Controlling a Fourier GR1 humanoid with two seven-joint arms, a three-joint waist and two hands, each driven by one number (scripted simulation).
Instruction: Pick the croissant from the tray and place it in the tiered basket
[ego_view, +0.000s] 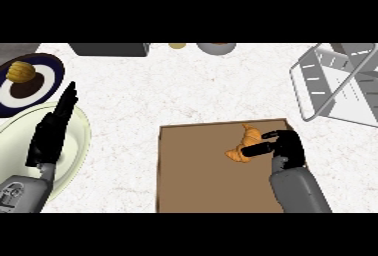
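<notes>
Lying on the brown tray (199, 175) near its far right corner, the croissant (244, 144) curves from a tip close to the tray's far edge down to a fatter end towards the tray's middle. The right hand (284, 146) comes in from the lower edge on its grey forearm and sits just to the right of the pastry, its fingers (258, 149) curled inward so that one lies across the croissant's lower part and another bends near its upper part; the croissant is on the tray's surface, and whether it is lifted at all cannot be told from this view. The tiered basket (336, 85), a grey wire frame with pale shelves, stands on the white speckled counter (170, 90) at the far right, well apart from the tray and beyond its corner. The left hand (52, 131) rests at the view's left, fingers straight and pointing away from the robot, holding nothing, above a pale green plate (81, 135). Beyond that plate lies a dark blue plate (52, 75) with a white ring, carrying a small yellow-brown pastry (21, 72). Along the far edge sit a dark grey box (111, 49), a small yellow thing (177, 45) and a grey bowl (216, 48).
</notes>
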